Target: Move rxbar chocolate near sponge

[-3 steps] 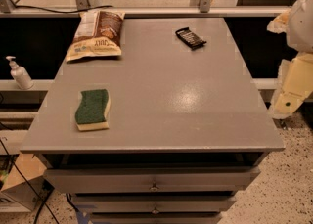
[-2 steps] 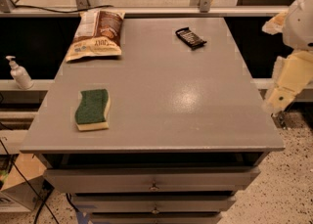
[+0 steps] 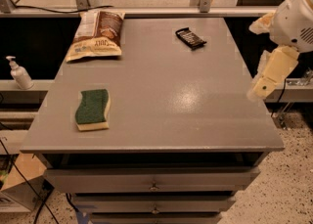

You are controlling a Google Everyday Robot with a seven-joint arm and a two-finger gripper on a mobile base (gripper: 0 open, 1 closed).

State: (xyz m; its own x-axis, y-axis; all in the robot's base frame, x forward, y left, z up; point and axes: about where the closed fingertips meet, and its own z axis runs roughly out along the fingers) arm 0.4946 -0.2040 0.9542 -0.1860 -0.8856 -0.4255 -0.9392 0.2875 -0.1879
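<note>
Camera view shows the arm coming in from the right: the gripper (image 3: 260, 87) has drifted leftward over the last second and now hangs just past the right edge of the table (image 3: 161, 120), raised and tilted. It is fully open; it appears to be carrying nothing. Nothing on the table has budged. The rxbar (image 3: 190, 38) lies flat at the far right of the top, untouched. The sponge (image 3: 93, 109) sits at the near left, green side up, well apart from the bar. A snack bag (image 3: 97, 34) rests at the far left corner. So this is only the approach: the pick has not begun. The gripper likely needs to move left over the table and down to reach the bar, then carry it across toward the sponge.
</note>
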